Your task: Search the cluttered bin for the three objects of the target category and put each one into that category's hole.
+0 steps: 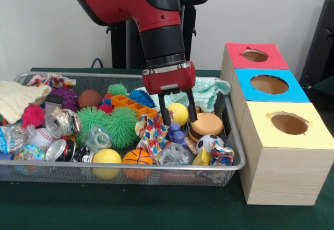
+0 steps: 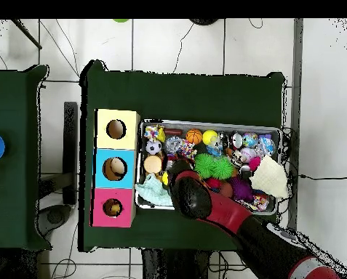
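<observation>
My gripper [image 1: 179, 114] hangs low inside the wire mesh bin [image 1: 237, 141], open, with one finger on each side of a small yellow ball [image 1: 180, 113]. I cannot tell whether the fingers touch it. Close by lie a toy hamburger, a soccer ball [image 1: 210, 141], a basketball [image 1: 138, 157] and a second yellow ball [image 1: 106, 157]. A wooden box stands right of the bin with a red hole [image 1: 255, 56], a blue hole [image 1: 269, 84] and a yellow hole [image 1: 289, 123]. From overhead the arm [image 2: 194, 196] hides the gripper above the bin [image 2: 205, 123].
The bin is crowded: green spiky balls [image 1: 107, 123], a pink spiky ball [image 1: 32, 115], a baseball [image 1: 42, 136], crushed cans [image 1: 60, 123], an orange tray [image 1: 133, 105], a teal cloth [image 1: 211, 90] and a cream cloth [image 1: 15, 99]. Overhead, the box [image 2: 116, 168] sits left of the bin.
</observation>
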Available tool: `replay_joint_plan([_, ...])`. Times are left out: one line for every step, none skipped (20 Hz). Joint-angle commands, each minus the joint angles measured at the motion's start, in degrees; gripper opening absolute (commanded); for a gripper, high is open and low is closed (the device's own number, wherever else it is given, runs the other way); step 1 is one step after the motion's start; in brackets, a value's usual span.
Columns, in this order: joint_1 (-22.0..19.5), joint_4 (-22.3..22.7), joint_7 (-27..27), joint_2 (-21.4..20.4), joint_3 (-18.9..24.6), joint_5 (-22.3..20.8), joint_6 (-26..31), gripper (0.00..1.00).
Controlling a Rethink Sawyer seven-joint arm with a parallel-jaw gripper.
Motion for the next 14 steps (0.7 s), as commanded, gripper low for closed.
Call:
replay_joint_plan([-0.66, -3.38, 16.37, 7.31, 2.55, -4.43, -9.90, 1.00])
replay_joint_plan([-0.50, -4.03, 16.67, 8.36, 2.55, -5.18, -11.15, 1.00])
replay_joint_plan([-0.40, -4.34, 16.79, 8.61, 2.57, -5.46, -11.34, 1.00])
replay_joint_plan([-0.33, -4.67, 16.89, 8.67, 2.79, -5.88, -11.62, 1.00])
replay_joint_plan([-0.13, -4.78, 16.91, 8.47, 2.77, -5.84, -11.40, 1.00])
replay_joint_plan([0.27, -4.98, 16.62, 7.94, 2.63, -5.44, -10.67, 1.00])
replay_joint_plan([0.47, -5.08, 16.52, 7.80, 2.58, -5.38, -10.50, 1.00])
replay_joint_plan([0.54, -5.41, 16.42, 7.93, 2.66, -5.24, -10.09, 1.00])
replay_joint_plan([0.54, -5.63, 16.32, 8.14, 2.71, -5.38, -10.09, 1.00])
replay_joint_plan([0.11, -5.72, 16.09, 8.22, 2.95, -5.65, -9.59, 1.00])
replay_joint_plan([0.01, -5.90, 15.94, 8.41, 2.97, -5.77, -9.37, 1.00])
replay_joint_plan([-0.11, -6.34, 15.65, 8.80, 2.95, -6.00, -9.17, 1.00])
replay_joint_plan([-0.27, -6.66, 15.42, 9.12, 2.98, -6.18, -8.83, 1.00])
replay_joint_plan([-0.42, -7.26, 15.07, 9.66, 2.91, -6.59, -8.73, 1.00])
